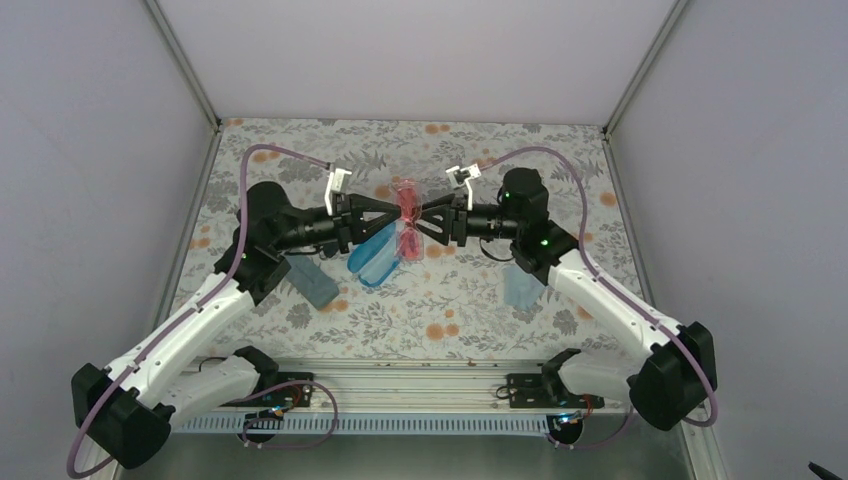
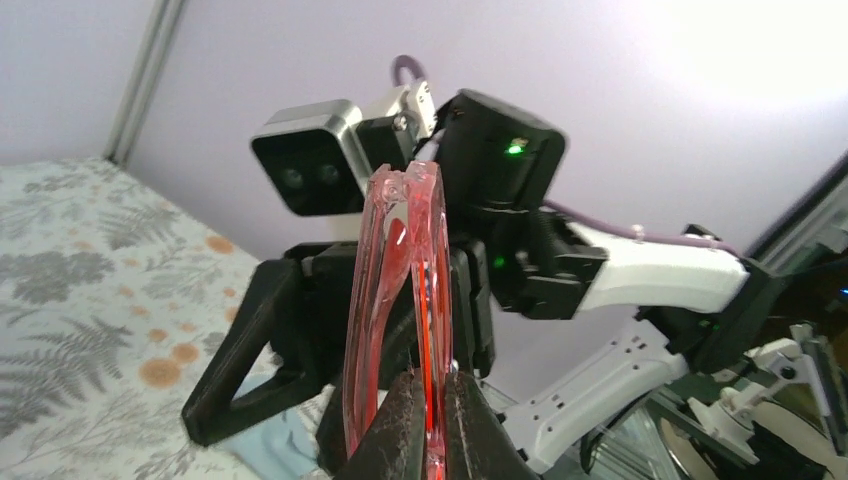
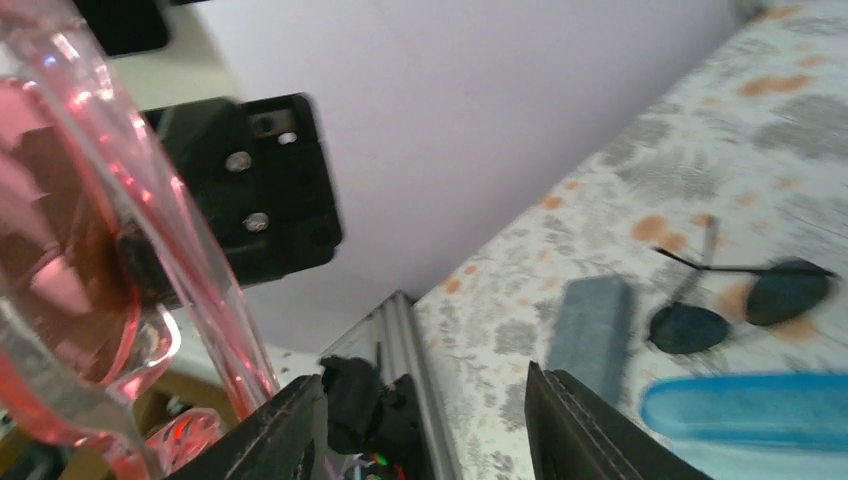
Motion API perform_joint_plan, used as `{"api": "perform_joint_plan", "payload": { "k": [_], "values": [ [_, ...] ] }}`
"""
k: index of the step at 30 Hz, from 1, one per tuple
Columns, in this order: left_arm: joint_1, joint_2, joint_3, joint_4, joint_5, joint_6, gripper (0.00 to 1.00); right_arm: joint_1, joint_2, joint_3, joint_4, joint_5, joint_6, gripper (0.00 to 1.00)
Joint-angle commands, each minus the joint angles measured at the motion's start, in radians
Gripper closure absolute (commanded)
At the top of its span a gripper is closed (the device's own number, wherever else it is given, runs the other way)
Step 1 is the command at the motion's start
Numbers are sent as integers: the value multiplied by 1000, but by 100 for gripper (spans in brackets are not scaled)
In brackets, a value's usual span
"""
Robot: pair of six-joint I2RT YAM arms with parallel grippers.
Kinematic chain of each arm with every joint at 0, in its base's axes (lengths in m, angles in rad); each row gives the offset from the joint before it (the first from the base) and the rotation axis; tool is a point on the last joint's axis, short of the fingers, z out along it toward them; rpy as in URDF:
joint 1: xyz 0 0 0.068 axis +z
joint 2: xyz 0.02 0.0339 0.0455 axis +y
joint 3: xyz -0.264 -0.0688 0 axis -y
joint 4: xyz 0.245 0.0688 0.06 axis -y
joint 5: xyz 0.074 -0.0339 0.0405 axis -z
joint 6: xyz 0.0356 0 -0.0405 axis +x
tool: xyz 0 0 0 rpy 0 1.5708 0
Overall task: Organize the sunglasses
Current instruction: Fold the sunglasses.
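The pink-red sunglasses (image 1: 408, 215) hang folded in the air above the middle of the table, between my two grippers. My left gripper (image 1: 398, 214) is shut on their frame; the left wrist view shows the fingers (image 2: 405, 430) pinching the red frame (image 2: 400, 270). My right gripper (image 1: 427, 222) faces it, open, with wide-apart fingers (image 3: 285, 420). The pink frame (image 3: 90, 250) lies next to its left finger, not gripped. The black sunglasses (image 3: 740, 305) lie open on the table, seen best in the right wrist view.
A blue case (image 1: 375, 255) lies under the grippers and a grey case (image 1: 312, 280) lies left of it; both show in the right wrist view (image 3: 750, 410) (image 3: 590, 330). A light blue cloth (image 1: 522, 285) lies under the right arm. White walls enclose the flowered table (image 1: 460, 320).
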Motion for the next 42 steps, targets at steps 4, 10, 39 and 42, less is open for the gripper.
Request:
{"api": "perform_joint_plan", "payload": {
  "k": [4,10,39,42],
  "values": [
    [9,-4,27,-109,-106,69,98,-7,-115,-20,-224,434,2,57],
    [9,5,26,-132,-94,76,98,-7,-166,-126,11,32,18,54],
    [9,45,12,-92,-37,47,97,2,-113,-107,105,-92,65,96],
    [9,45,25,-165,-95,67,79,3,-117,-115,75,-36,61,96]
  ]
}}
